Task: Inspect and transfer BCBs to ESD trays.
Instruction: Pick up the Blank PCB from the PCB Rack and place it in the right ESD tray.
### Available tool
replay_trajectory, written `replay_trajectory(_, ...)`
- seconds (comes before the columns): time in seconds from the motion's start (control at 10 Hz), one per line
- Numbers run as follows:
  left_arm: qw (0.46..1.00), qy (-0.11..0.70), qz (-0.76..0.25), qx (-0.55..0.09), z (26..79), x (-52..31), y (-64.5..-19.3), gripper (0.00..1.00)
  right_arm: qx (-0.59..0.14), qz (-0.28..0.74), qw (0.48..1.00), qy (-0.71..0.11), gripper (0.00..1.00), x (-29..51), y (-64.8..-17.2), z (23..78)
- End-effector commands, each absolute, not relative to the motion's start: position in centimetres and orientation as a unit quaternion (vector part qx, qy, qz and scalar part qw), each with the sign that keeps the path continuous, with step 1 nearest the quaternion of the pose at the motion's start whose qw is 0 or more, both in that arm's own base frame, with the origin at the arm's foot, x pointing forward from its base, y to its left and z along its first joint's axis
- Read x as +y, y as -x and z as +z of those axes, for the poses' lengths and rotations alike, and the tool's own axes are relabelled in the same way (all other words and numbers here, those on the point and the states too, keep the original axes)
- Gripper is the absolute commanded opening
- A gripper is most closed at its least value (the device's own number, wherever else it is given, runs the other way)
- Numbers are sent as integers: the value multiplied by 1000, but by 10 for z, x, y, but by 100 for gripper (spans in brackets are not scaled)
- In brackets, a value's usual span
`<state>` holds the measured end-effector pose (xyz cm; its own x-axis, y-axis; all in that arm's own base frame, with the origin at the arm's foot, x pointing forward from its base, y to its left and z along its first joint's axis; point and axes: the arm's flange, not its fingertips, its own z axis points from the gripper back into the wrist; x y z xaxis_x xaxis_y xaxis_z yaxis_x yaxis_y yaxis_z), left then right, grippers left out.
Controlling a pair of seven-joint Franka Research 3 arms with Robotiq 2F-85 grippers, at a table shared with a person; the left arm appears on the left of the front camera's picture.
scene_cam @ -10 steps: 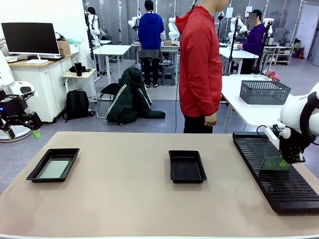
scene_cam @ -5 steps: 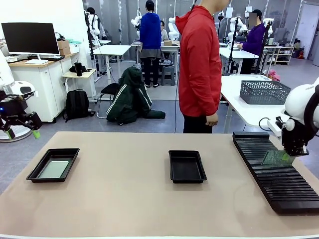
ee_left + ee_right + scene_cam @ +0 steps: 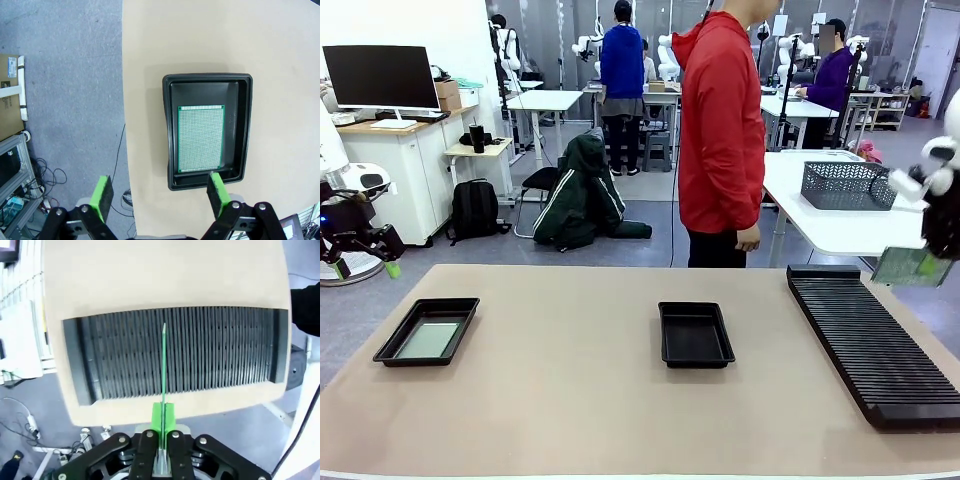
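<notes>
The tan table is stretching out in front of me, with a person in a red jacket standing at its far edge. A long black slotted rack is lying along the right side. One ESD tray is sitting bare mid-table. The other ESD tray is lying near the left edge, cradling a BCB flat on its floor. The left gripper is hovering beyond the table's left edge, jaws spread wide, gripping nothing. The right gripper is pinching a second BCB by its edge, high above the rack.

Between the right fingers the board shows only its thin edge, faces hidden; in front view the right arm is cut off.
</notes>
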<state>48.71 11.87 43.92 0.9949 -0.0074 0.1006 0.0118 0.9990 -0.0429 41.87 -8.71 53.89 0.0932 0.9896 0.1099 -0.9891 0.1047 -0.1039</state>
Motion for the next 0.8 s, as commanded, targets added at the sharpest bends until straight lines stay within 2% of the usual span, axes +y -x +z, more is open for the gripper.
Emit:
replay_trajectory(0.0, 998, 25, -8, -52, 439, 120, -486, 100, -69, 655, 753, -1, 1, -88, -411, 591)
replay_trajectory(0.4, 998, 25, -8, -52, 439, 120, -486, 100, -70, 634, 770, -16, 1, -95, -406, 676)
replay_trajectory(0.6, 998, 25, -8, -52, 439, 120, -486, 100, -75, 623, 778, -17, 1, -98, -410, 693)
replay_trajectory(0.7, 998, 25, -8, -52, 439, 120, -486, 100, -76, 642, 763, -4, 1, -97, -396, 680)
